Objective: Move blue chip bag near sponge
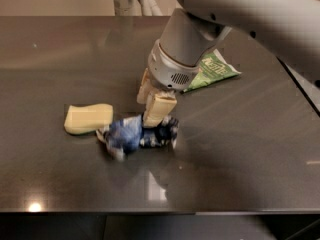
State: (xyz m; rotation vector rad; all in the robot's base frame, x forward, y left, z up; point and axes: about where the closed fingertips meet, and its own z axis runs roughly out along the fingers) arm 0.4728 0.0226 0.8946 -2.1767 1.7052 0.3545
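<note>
The blue chip bag point(131, 135) lies crumpled on the dark table point(240, 149), its left end touching the right end of the pale yellow sponge point(87, 118). My gripper point(147, 113) hangs straight over the bag's top. Its two tan fingers point(159, 108) stand apart, and the front fingertip just meets the foil. The bag rests on the table and is not lifted. The arm's grey wrist point(175, 59) hides the table behind it.
A smaller green bag point(214, 70) lies flat behind and to the right of the gripper, partly under the arm. The table's front edge point(160, 212) runs along the bottom, and its right edge slants down at the far right.
</note>
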